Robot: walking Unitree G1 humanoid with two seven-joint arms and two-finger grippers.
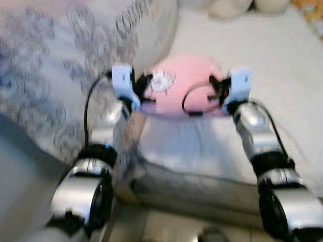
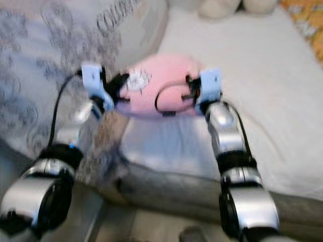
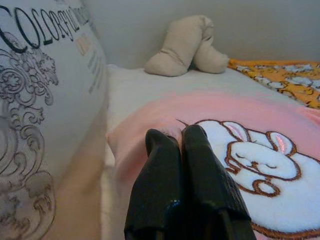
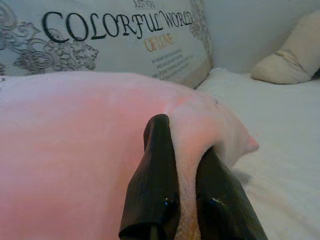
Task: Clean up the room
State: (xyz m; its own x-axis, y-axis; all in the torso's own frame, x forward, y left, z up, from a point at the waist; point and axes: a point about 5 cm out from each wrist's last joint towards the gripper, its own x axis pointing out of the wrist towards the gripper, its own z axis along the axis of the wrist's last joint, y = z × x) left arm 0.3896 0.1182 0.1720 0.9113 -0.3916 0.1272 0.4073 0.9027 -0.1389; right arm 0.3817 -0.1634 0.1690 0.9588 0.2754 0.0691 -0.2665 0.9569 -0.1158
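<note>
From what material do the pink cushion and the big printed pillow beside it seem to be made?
The pink cushion looks like soft plush fleece: its surface is matte and fuzzy, with a stitched rabbit patch, and it bunches where the right gripper pinches it. The printed pillow seems to be smooth woven fabric, perhaps cotton or polyester, with flat printed letters and ornaments and no visible pile.

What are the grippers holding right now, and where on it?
The pink pillow: left gripper shut on its left edge, right gripper pinching its right corner.
</note>
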